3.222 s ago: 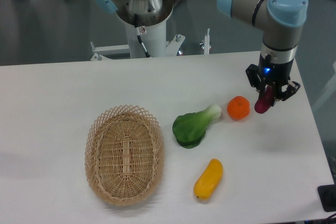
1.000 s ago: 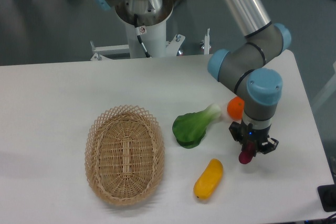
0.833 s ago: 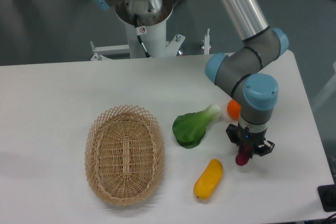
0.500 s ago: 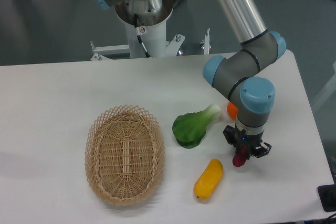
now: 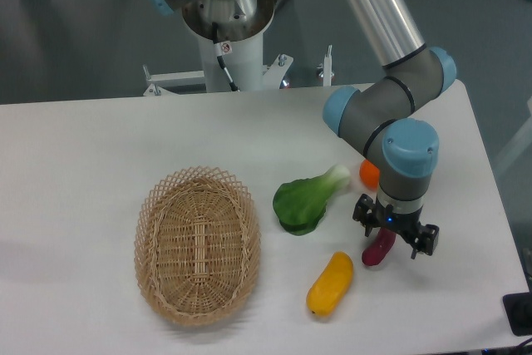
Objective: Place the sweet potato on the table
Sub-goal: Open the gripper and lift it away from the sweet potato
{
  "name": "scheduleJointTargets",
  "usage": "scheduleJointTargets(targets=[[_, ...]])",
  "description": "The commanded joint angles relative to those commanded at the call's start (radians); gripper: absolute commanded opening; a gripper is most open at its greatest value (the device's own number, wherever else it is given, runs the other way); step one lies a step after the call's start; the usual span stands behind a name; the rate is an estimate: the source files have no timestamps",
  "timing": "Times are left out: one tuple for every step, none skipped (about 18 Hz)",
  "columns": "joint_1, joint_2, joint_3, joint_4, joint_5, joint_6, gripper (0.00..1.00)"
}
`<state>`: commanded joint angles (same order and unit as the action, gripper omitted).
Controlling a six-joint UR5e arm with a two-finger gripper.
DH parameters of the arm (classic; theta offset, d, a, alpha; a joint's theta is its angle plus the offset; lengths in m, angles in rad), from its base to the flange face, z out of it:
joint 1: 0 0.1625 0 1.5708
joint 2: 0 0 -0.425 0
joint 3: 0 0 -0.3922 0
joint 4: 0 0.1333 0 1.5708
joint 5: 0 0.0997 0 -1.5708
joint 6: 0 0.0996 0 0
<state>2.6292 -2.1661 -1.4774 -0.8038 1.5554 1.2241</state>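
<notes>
Claw (image 5: 394, 235) looks spread open, sweet potato (image 5: 378, 248) lying on the surface (image 5: 100, 139) at the yellow vegetable's (image 5: 330, 283) 2 o'clock. Probably light, stiff, best pinched mid-body.

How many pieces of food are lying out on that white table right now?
4: a green leafy vegetable mid-table, a yellow vegetable nearer the front, a purple sweet potato beneath the gripper, and an orange fruit mostly hidden behind the arm. The basket looks empty.
</notes>
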Motion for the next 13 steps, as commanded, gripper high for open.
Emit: scheduleJointTargets(targets=[[0.002,0.006,0.017,-0.008,-0.002,0.003,1.0],[0.008,0.017,0.025,-0.018,-0.002,0.008,1.0],[0.023,0.031,0.032,-0.041,-0.006,0.015,1.0],[0.041,0.052,0.038,-0.076,-0.009,0.018,1.0],[0.061,0.075,0.042,-0.121,-0.015,0.038,0.99],[0.084,0.1,0.045,-0.164,-0.023,0.088,0.99],[0.106,0.126,0.046,-0.214,-0.038,0.139,1.0],[0.136,0.152,0.046,-0.26,-0.063,0.185,0.99],[0.168,0.173,0.045,-0.296,-0.084,0.233,0.99],[0.192,0.192,0.045,-0.328,-0.093,0.28,0.99],[0.215,0.205,0.045,-0.362,-0.092,0.331,0.99],[0.236,0.219,0.045,-0.392,-0.094,0.386,0.99],[0.258,0.227,0.045,-0.411,-0.092,0.431,0.99]])
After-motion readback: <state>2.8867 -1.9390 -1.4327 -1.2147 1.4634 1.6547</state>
